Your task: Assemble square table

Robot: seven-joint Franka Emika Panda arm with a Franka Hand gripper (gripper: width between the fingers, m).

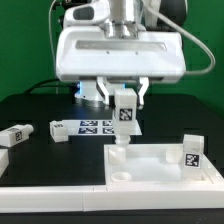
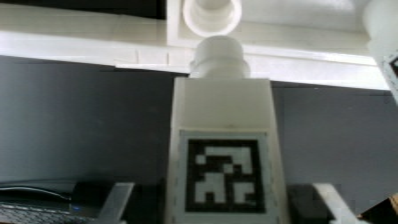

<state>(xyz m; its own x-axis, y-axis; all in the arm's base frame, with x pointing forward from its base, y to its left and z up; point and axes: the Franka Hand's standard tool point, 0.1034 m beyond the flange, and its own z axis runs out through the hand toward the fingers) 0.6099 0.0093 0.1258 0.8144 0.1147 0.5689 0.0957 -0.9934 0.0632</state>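
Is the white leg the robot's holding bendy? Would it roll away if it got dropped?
Probably stiff: the leg looks like a solid, straight block in the end effector. It likely wouldn't roll far, since its tagged side is flat.

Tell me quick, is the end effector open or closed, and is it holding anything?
End effector: closed on a leg post, held upright over a corner of the square panel.

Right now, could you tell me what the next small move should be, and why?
Probably ease the leg post straight down: the fingers grip it upright, and its tip appears lined up just above the corner hole of the square panel, not yet seated.
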